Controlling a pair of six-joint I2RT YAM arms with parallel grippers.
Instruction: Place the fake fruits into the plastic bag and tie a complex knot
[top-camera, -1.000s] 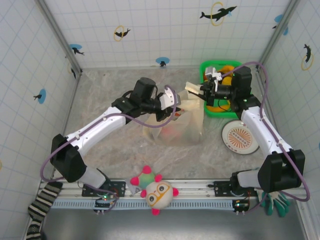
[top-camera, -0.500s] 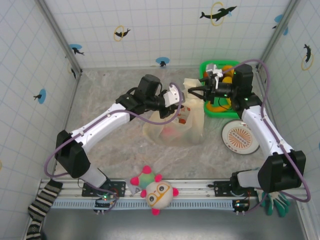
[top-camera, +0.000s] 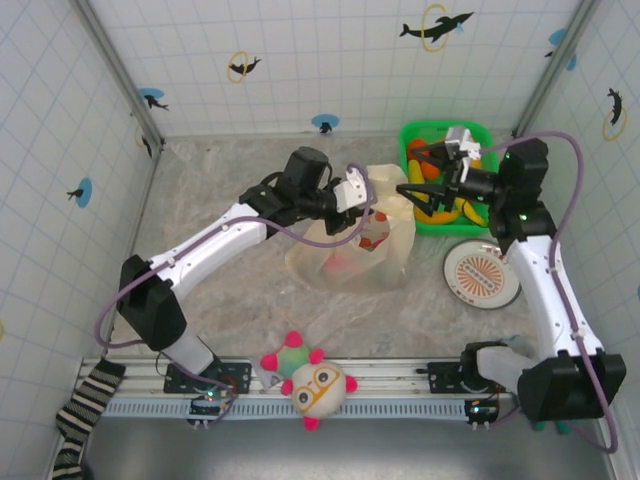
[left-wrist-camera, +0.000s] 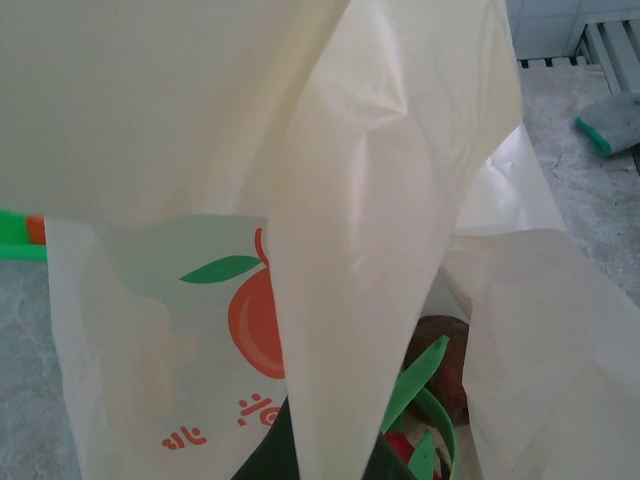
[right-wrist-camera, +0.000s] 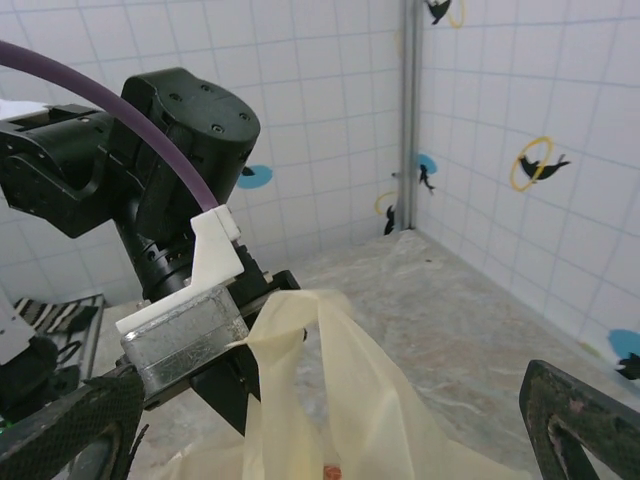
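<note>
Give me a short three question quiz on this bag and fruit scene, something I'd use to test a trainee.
1. True or false: the right gripper is shut on the plastic bag.
2. What is the left gripper clamped on? A) a handle strip of the plastic bag B) the plush toy C) the striped sock
3. Name the container to the right of the bag that holds loose fake fruits.
Key: 1 false, its jaws stand wide open beside the bag. 2 A. 3 the green basket.
</note>
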